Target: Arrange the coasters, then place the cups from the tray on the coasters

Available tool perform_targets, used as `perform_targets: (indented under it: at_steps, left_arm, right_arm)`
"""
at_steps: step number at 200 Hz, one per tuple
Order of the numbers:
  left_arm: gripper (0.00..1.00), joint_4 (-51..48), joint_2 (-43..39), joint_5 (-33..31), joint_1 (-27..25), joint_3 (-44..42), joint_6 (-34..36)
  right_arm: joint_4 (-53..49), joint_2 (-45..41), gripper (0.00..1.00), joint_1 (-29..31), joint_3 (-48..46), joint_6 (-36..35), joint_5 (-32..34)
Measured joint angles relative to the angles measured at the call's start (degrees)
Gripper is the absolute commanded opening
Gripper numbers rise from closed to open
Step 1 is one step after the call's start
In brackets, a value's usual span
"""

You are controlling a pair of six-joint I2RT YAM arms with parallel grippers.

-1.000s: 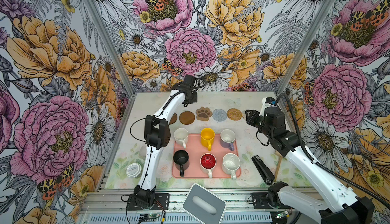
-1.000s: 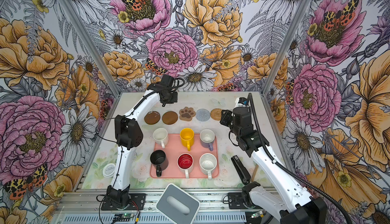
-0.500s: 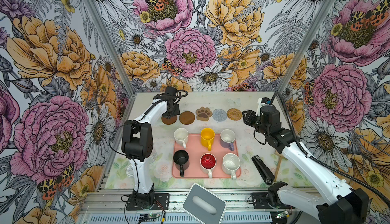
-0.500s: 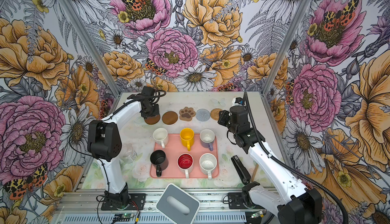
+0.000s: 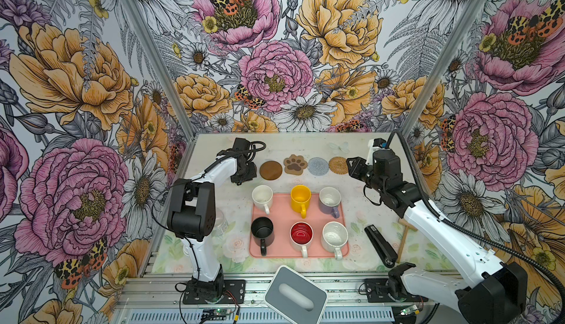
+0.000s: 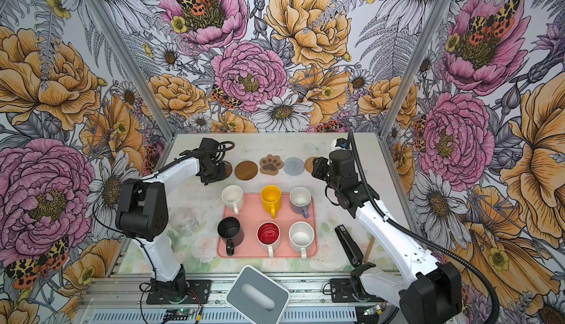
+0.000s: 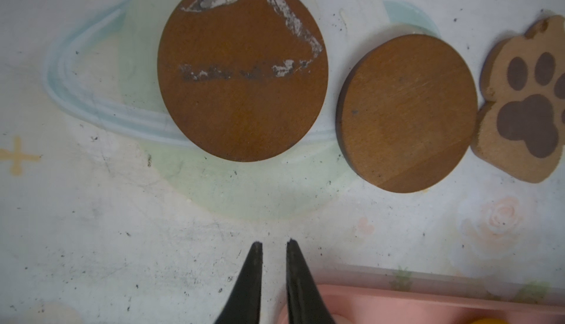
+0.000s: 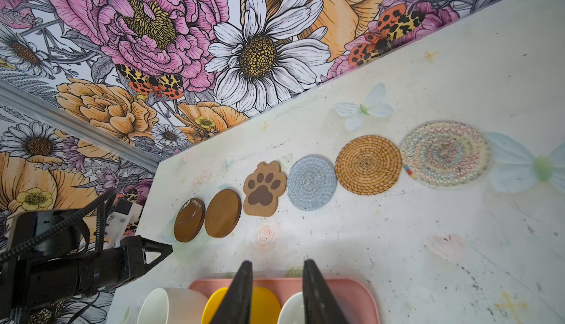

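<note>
Scuffed brown disc [image 7: 243,72] lies flat on the surface [image 7: 91,215], free, just beside 2nd brown disc [image 7: 406,113]. Looks thin, stiff, prob light; pinch at rim. Mugs [image 5: 301,198] on pink tray [image 5: 282,212]: breakable, grip wall or handle. Vs earlier: left gripper [image 7: 273,242] swung left, fingers slightly apart, empty. Right gripper [image 8: 278,262] fingers apart, empty.

The light is bright and even, and the shadows on the counter [image 5: 305,148] are soft and faint. Both top views look sharp. In the left wrist view the tray [image 7: 428,304] looks blurry.
</note>
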Motion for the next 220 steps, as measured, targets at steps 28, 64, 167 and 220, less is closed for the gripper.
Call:
perform_targets:
  at_steps: [28,64,167,220]
  left_arm:
    - [0.17,1.75,1.01,1.16,-0.81,0.02,-0.59]
    - [0.17,2.56,4.79,2.14,-1.55,1.36,-0.87]
    - [0.14,3.52,10.91,2.19,-1.97,5.11,-1.16]
    - [0.12,4.81,12.76,2.16,-1.97,6.4,-2.56]
  right_arm:
    - [0.11,0.0,0.31,0.0,0.04,0.0,0.0]
    - [0.11,0.0,0.31,0.11,0.07,-0.02,0.02]
    - [0.13,0.0,0.31,0.11,0.07,-0.02,0.04]
    - [0.13,-0.11,0.31,0.11,0.07,-0.02,0.09]
